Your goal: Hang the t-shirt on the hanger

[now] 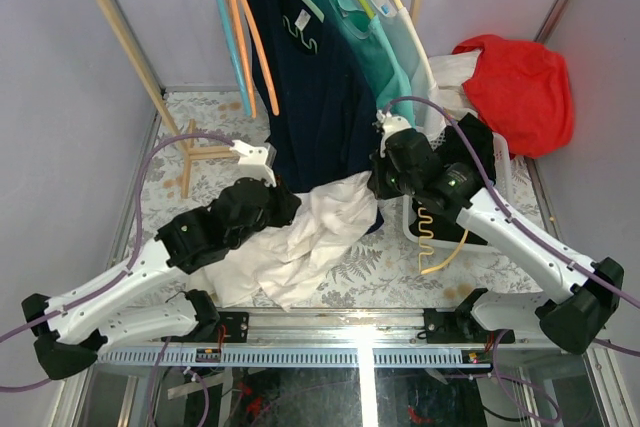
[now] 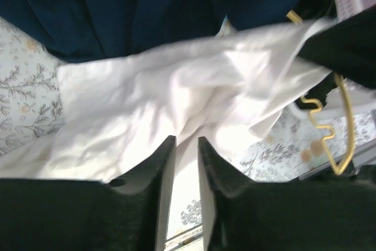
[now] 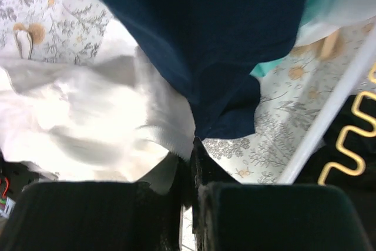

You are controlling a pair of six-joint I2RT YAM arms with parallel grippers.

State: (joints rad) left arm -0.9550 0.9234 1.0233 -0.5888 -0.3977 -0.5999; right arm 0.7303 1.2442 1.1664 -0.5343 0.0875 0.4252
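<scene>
The white t-shirt [image 1: 310, 232] is held up as a wrinkled sheet by my right gripper, and its lower part rests on the patterned table. My left gripper [image 1: 283, 197] is slightly open and does not hold it; in the left wrist view the folds [image 2: 176, 92] lie beyond the narrow gap of the gripper [image 2: 185, 140]. My right gripper [image 1: 378, 182] is shut on the shirt's ribbed edge [image 3: 170, 136] at its tips [image 3: 192, 142]. The pale yellow hanger [image 1: 445, 252] hangs loose below my right arm by the basket, apart from the shirt. It also shows in the left wrist view [image 2: 346, 127] and the right wrist view [image 3: 346, 145].
A wooden rack [image 1: 120, 17] stands behind, holding a navy shirt [image 1: 320, 97], teal and mint shirts [image 1: 385, 37], and orange [image 1: 240, 37] and light blue hangers [image 1: 222, 17]. A white basket [image 1: 500, 162] with black cloth [image 1: 520, 82] is at the right.
</scene>
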